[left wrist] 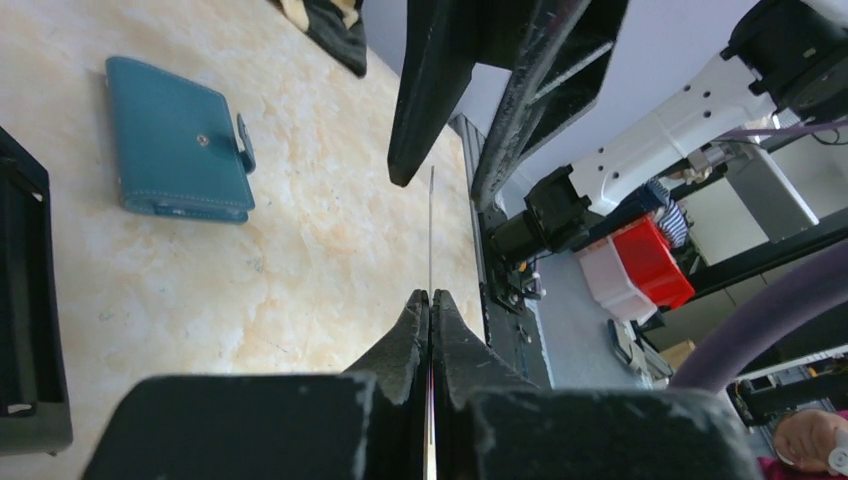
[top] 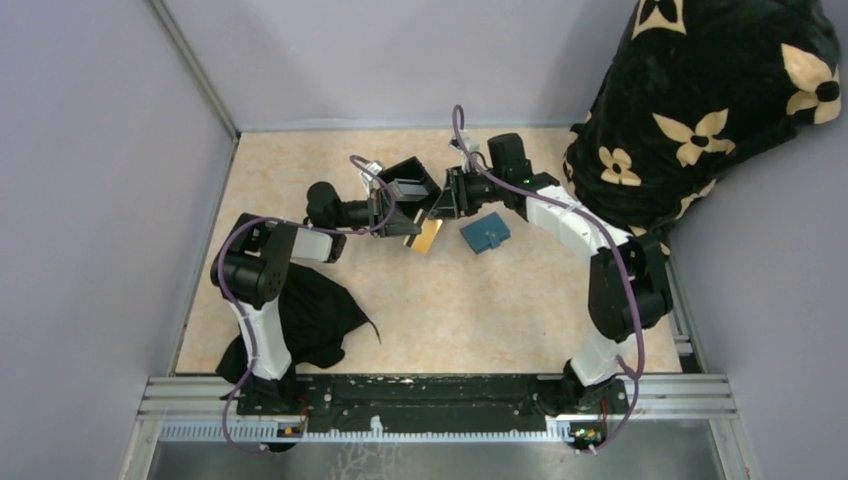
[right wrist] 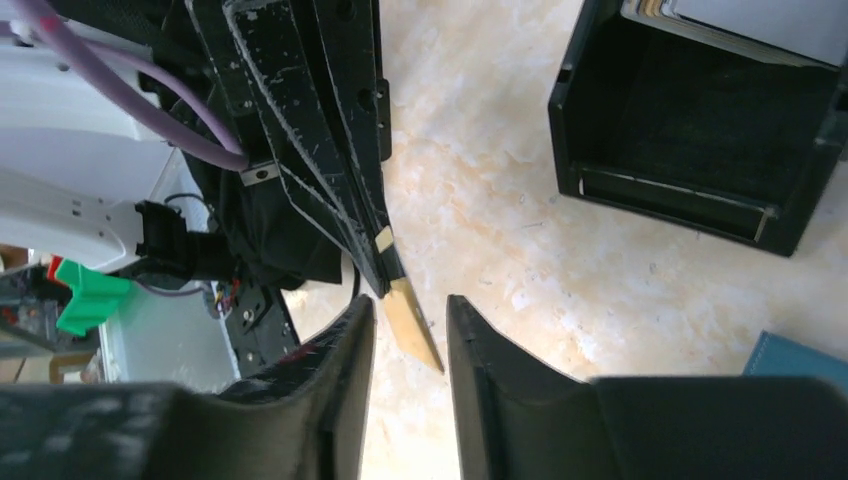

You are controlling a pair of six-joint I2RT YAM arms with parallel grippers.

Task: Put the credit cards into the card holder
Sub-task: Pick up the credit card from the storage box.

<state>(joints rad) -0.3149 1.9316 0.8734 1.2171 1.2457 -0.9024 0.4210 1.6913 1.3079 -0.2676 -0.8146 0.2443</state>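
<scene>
While pinched edge-on in the left gripper, tan-yellow card projects forward, its tip between the right gripper's spread fingers. Teal card holder: flat, closed, to the right of the left gripper.

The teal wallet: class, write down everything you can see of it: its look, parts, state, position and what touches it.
The teal wallet is a flat, squarish, blue-green case that looks like leather. A small dark snap sits near its middle, and a short tab sticks out at one edge. It is folded shut and lies flat on the pale marbled table, a little apart from the black tray. Only the table touches it.
</scene>
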